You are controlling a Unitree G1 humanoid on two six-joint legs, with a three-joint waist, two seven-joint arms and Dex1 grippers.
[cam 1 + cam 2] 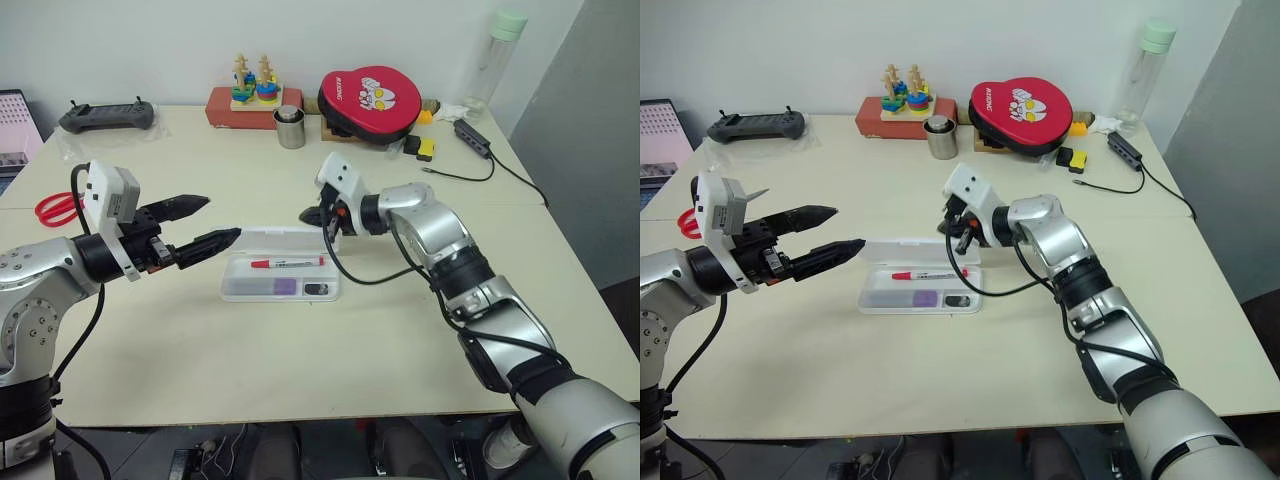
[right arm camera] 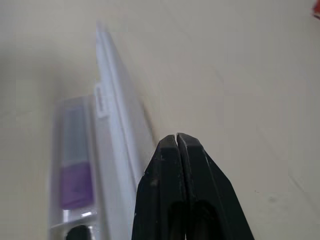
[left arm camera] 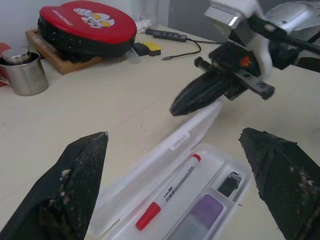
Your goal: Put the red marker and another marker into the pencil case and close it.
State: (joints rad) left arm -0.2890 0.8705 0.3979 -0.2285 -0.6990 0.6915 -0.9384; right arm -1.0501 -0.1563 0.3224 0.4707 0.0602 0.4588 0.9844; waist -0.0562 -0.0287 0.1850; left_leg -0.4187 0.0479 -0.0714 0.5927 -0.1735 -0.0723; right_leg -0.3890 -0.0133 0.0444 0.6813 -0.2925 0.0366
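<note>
The pencil case (image 1: 233, 289) lies open in the middle of the table, its lid (image 1: 272, 239) tilted up along the far side. The red marker (image 1: 288, 263) lies in its long compartment. In front of it lie the lavender highlighter (image 1: 276, 287) and a small black block (image 1: 316, 289). My right gripper (image 3: 172, 109) is shut and empty, its tip at the lid's right end (image 2: 116, 125), behind it. To the left of the case my left gripper (image 1: 222, 218) hangs open above the table, pointing at the case with nothing between its fingers (image 3: 80, 170).
Along the far edge stand a metal cup (image 1: 290, 127), a red round pad (image 1: 370, 100), a toy stack on a red box (image 1: 250, 95), a black controller (image 1: 107, 117) and a bottle (image 1: 497, 55). Red scissors (image 1: 55, 208) lie far left. A cable hub (image 1: 472, 138) lies far right.
</note>
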